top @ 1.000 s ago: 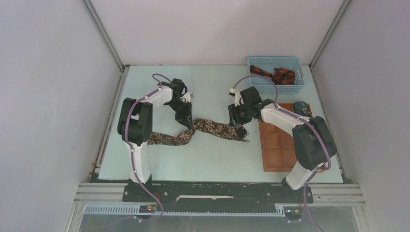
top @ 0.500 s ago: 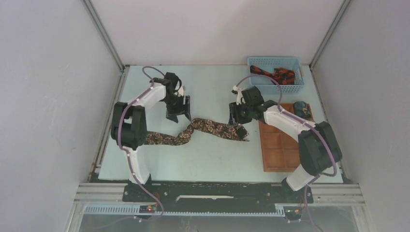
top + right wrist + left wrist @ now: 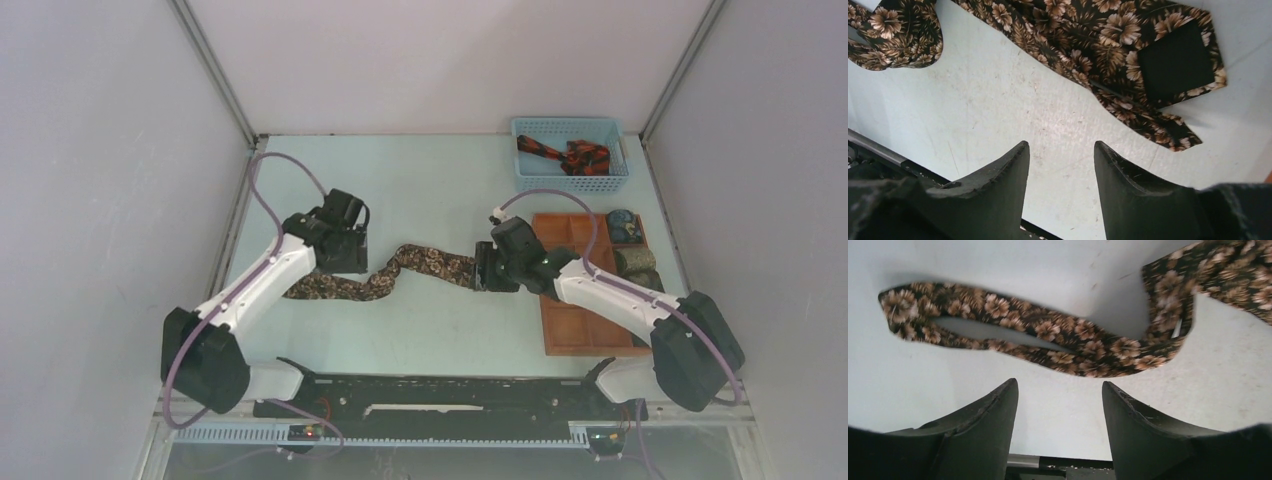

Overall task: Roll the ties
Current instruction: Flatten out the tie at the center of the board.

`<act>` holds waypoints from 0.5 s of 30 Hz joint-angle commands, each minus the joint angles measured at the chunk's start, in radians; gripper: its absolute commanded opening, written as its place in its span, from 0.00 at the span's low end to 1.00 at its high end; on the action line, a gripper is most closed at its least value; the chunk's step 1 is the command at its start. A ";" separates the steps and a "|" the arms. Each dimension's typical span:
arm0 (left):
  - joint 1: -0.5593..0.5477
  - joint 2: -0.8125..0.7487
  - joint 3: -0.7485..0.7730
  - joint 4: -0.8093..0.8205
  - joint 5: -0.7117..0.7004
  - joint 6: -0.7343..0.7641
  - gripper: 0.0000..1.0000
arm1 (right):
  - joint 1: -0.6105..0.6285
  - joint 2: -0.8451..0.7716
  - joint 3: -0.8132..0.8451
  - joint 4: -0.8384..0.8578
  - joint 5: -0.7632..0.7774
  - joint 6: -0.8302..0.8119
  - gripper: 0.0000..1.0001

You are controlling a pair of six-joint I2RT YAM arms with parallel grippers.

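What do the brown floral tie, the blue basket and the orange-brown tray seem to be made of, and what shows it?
The brown floral tie looks like soft matte fabric: it lies limp in curves and folds. The blue basket is likely plastic: even moulded mesh walls. The orange-brown tray is unclear, perhaps wood or plastic: smooth, uniform surface with square compartments.

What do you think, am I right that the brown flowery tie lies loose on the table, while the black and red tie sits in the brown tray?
Not quite. The top view shows the black and red-orange tie in the blue mesh basket, not the compartment tray. The brown floral tie does lie loose on the table.
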 commanded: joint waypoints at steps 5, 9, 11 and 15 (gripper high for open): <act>0.000 -0.148 -0.184 0.211 0.054 -0.081 0.68 | 0.022 0.072 0.000 0.121 0.036 0.126 0.54; -0.007 -0.054 -0.171 0.254 0.178 -0.046 0.70 | -0.015 0.165 0.017 0.157 -0.033 0.136 0.54; -0.011 0.002 -0.157 0.272 0.201 -0.045 0.70 | -0.041 0.214 0.034 0.172 -0.070 0.138 0.53; -0.024 0.101 -0.109 0.282 0.240 -0.041 0.66 | -0.084 0.294 0.084 0.172 -0.119 0.131 0.52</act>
